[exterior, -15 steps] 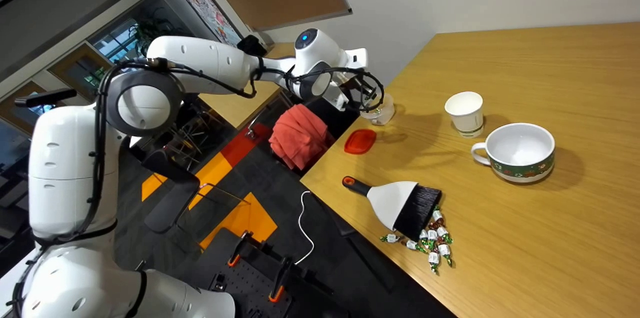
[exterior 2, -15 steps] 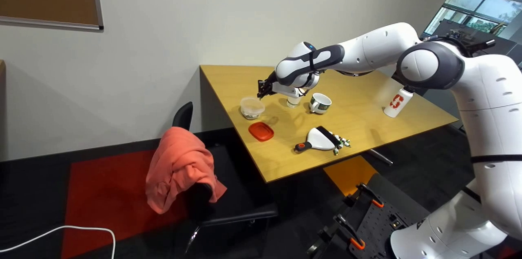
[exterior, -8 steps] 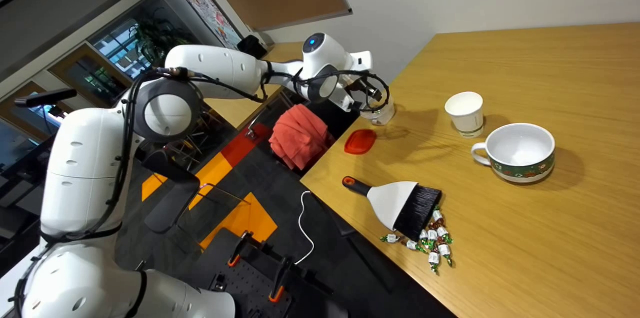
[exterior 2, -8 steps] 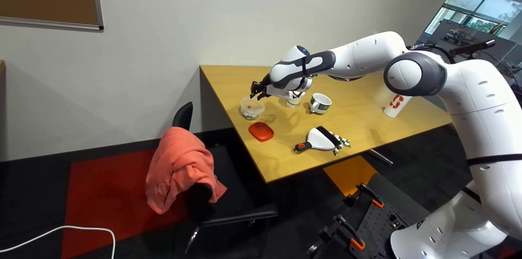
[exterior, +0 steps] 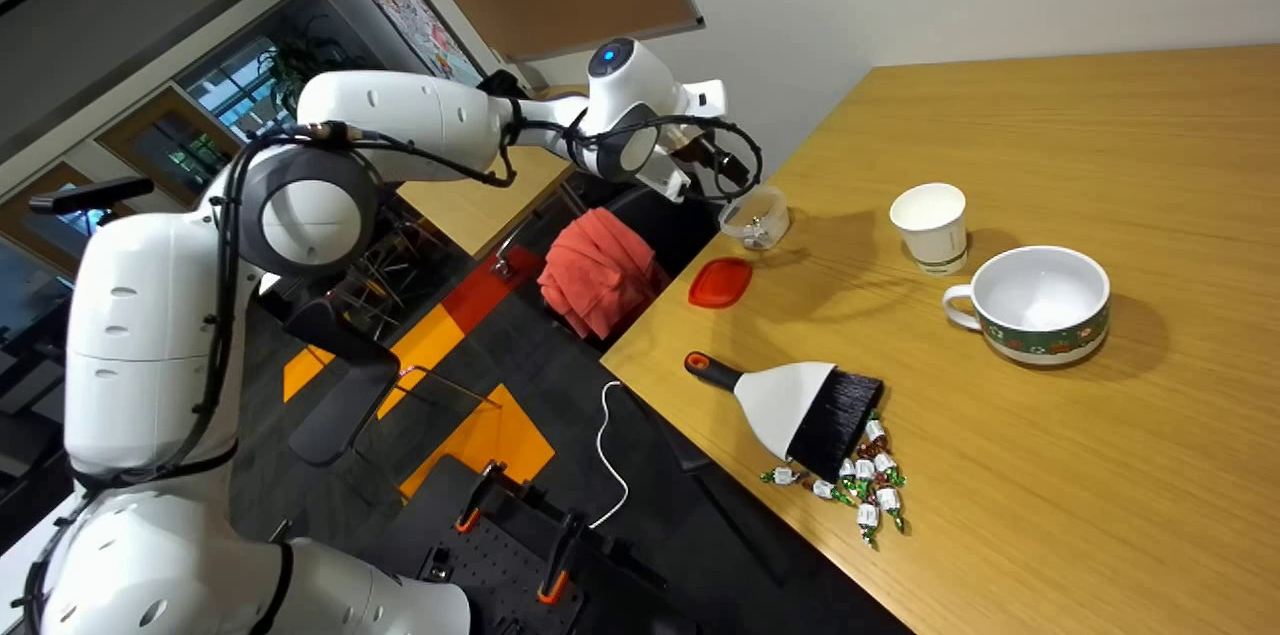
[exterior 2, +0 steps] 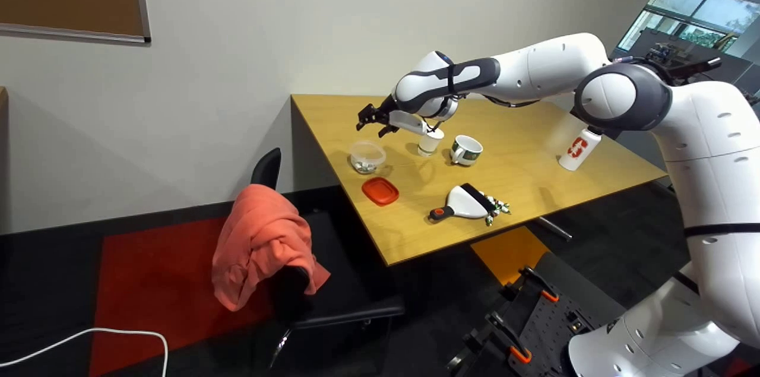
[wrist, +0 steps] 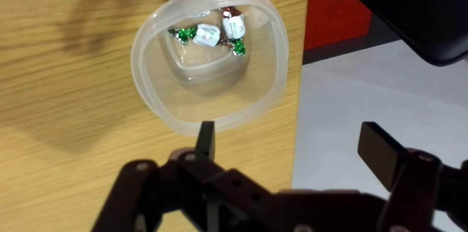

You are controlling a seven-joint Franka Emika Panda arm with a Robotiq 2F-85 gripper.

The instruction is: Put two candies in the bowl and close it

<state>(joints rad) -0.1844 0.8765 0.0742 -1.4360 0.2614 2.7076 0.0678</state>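
While bowl (wrist: pixel 223 86) skirts table edge (wrist: pixel 297 82), hand (wrist: pixel 289 131) hovers clear.

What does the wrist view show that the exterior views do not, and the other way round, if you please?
Only the wrist view: the separate wrappers of at least two candies lying in the bowl, white in the middle with green and brown ends.

Only the exterior views: the red lid, the brush with loose candies at its bristles, the white cup and the mug.

Shared: the unlidded clear bowl near the edge of the table, and the pincer, its jaws plainly apart in the wrist view.
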